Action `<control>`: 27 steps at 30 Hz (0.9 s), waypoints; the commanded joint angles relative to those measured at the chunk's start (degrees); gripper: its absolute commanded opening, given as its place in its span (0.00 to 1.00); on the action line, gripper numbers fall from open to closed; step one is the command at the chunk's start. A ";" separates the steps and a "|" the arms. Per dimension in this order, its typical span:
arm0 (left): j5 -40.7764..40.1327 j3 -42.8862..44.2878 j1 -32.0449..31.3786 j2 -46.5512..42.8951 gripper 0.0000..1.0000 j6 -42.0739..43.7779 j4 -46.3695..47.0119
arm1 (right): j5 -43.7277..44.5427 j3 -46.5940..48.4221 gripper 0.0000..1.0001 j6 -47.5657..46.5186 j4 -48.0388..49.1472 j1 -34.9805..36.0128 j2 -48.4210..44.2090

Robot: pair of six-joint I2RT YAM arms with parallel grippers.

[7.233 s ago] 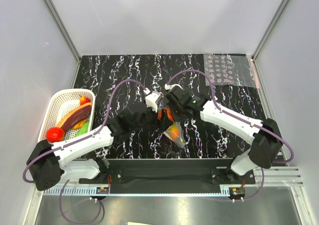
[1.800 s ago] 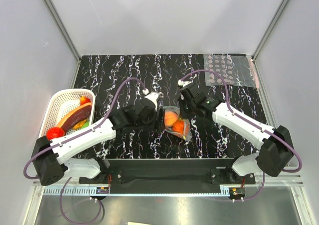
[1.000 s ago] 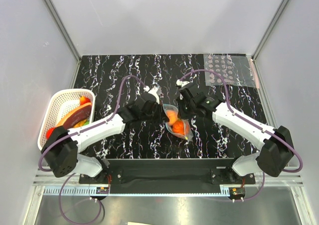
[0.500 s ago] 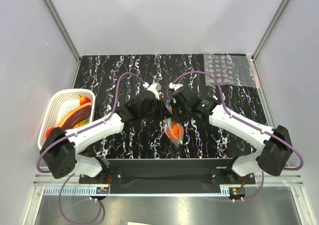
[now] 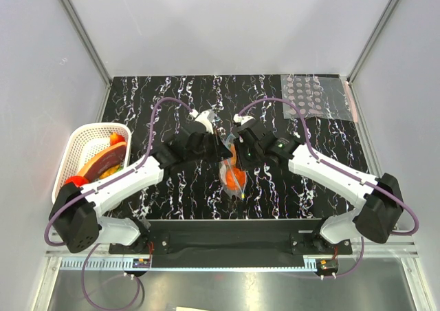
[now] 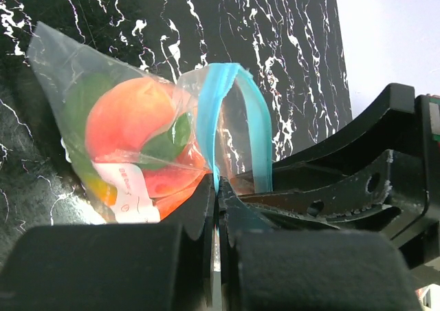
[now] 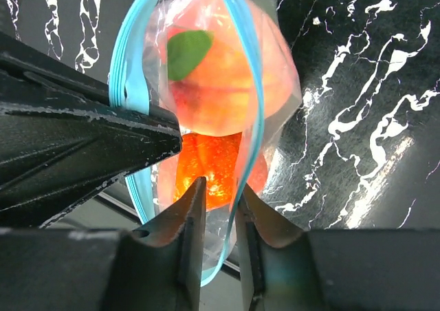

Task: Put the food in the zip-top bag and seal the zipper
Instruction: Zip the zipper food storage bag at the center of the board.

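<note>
Some food [image 6: 130, 118] inside the zip-top bag [image 5: 235, 177] at the middle of the table [image 5: 158, 98], keeps left gripper [image 6: 216, 195] clamped on the zipper [image 6: 214, 111] end, now eases right gripper [image 7: 220, 187], shut a moment ago, slightly apart around the strip, leaves the mouth gaping, so sealing likely still ahead

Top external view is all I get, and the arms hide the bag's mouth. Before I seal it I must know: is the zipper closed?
Observer: No. In the left wrist view the zipper stands open in a loop, with its two blue tracks apart.
Operator: Is the left hand on it?
Observer: Yes. The left hand is shut on the strip where the two tracks meet.
Operator: And the right hand?
Observer: In the right wrist view the right hand has its fingers slightly apart, with the edge of the bag between them.
</note>
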 commanded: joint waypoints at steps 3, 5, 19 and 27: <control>2.02 0.34 0.70 0.62 0.00 1.63 2.50 | 0.05 -0.41 0.20 -0.57 1.61 0.55 -2.22; 2.73 0.34 0.79 1.15 0.00 1.81 2.76 | 1.01 -0.51 0.01 -0.57 1.87 0.55 -1.87; 5.02 -0.98 0.52 3.79 0.00 -1.54 8.13 | -3.82 0.29 0.13 0.93 4.68 0.56 -0.19; 4.49 -0.19 0.70 4.49 0.00 0.49 6.02 | -1.36 -1.39 0.29 2.59 3.02 0.20 -2.57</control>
